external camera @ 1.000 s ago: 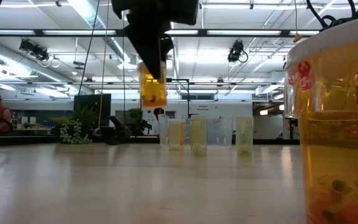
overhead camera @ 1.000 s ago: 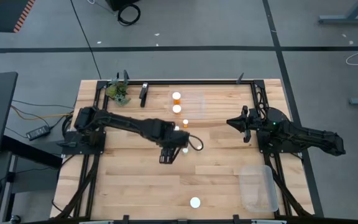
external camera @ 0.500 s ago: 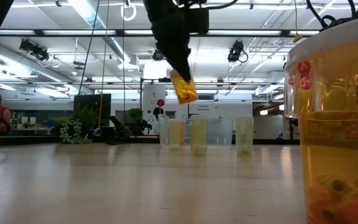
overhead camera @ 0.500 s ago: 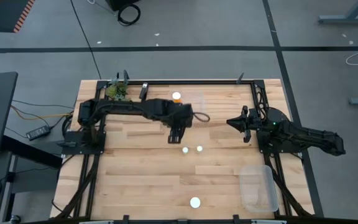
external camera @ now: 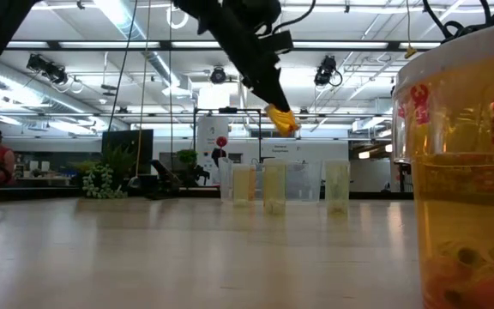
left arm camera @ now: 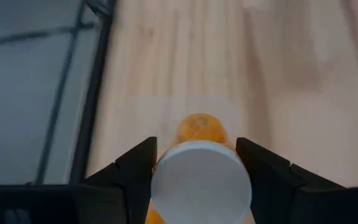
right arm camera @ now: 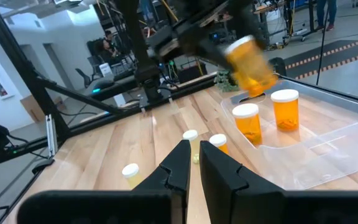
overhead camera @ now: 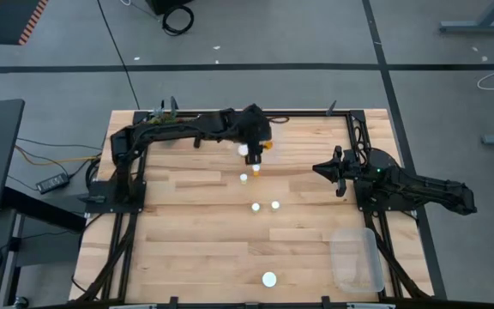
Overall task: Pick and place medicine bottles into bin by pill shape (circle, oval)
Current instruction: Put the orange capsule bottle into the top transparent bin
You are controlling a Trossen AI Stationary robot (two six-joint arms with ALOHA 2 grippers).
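My left gripper [overhead camera: 254, 144] is shut on an orange pill bottle with a white cap [external camera: 281, 120], held tilted in the air above a clear bin [right arm camera: 328, 140] near the table's far edge. Two capped bottles [right arm camera: 248, 127] [right arm camera: 284, 109] stand upright in that bin. Several more bottles [overhead camera: 255, 206] [overhead camera: 274, 205] [overhead camera: 243, 178] stand on their bases on the wood at mid-table. One [overhead camera: 269, 279] stands near the front edge. My right gripper [overhead camera: 320, 168] waits shut and empty at the table's right. My left gripper pinches the bottle between its two fingers [left arm camera: 138, 165], one on each side of the body just under the white cap [left arm camera: 201, 180]. The cap faces back toward the wrist. The bottle is lifted clear and tilted, its orange bottom [left arm camera: 197, 127] pointing away over the bin.
A second clear bin [overhead camera: 357, 257] sits at the near right corner. A green plant clump [external camera: 101, 180] stands at the far left. A black frame rail [overhead camera: 316, 112] runs along the far edge. One bottle [external camera: 461, 172] stands right in front of the low camera.
My left gripper has carried the bottle from mid-table toward the far edge and over the far clear bin. It has tipped as it went, so the bottle has gone from hanging upright to slanting. The gripper stays shut on it.
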